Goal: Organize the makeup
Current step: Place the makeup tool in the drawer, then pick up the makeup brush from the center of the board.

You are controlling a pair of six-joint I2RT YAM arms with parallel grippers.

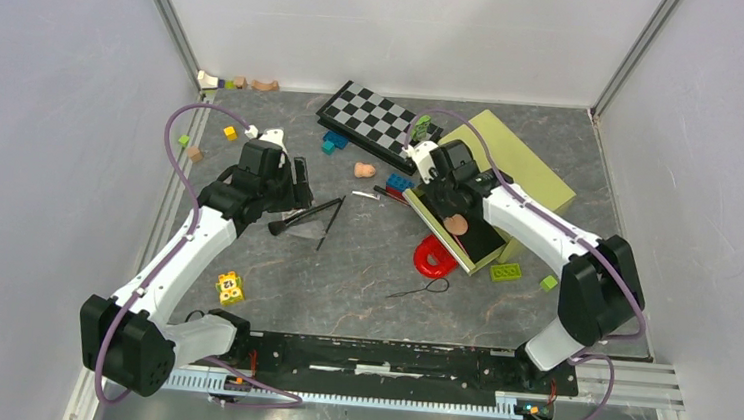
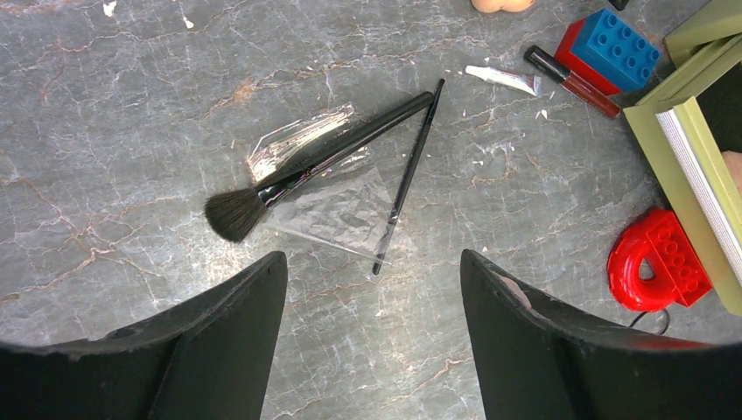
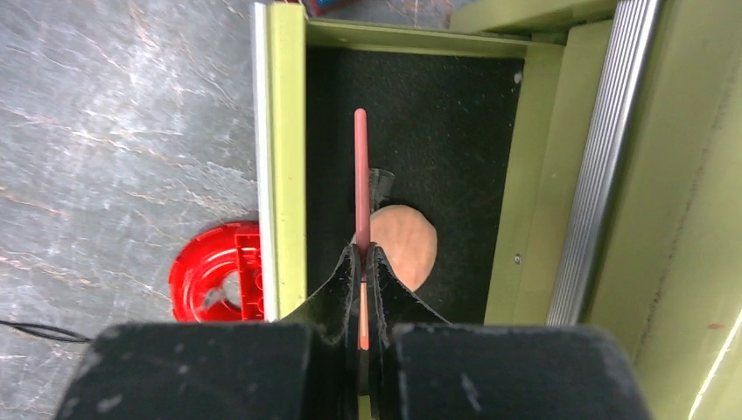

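Two black-handled makeup brushes lie on the marble table: a big fluffy brush (image 2: 324, 157) and a thin brush (image 2: 407, 179), both partly on a clear plastic wrapper (image 2: 337, 210). My left gripper (image 2: 374, 258) hovers open just short of them, with nothing between its fingers. My right gripper (image 3: 365, 249) is shut on a thin pink pencil (image 3: 360, 175), held over the black-lined inside of the green box (image 3: 286, 157). A round peach puff (image 3: 407, 245) lies in that box under the pencil. A dark red lip gloss tube (image 2: 573, 80) and a small white tube (image 2: 503, 79) lie near the box.
A red horseshoe piece (image 2: 652, 271) sits against the box's near corner, blue and red bricks (image 2: 621, 48) by its far corner. A checkered board (image 1: 375, 120) lies at the back. A yellow brick (image 1: 231, 285), a green brick (image 1: 505, 272) and a thin black wire (image 1: 422, 289) lie nearer.
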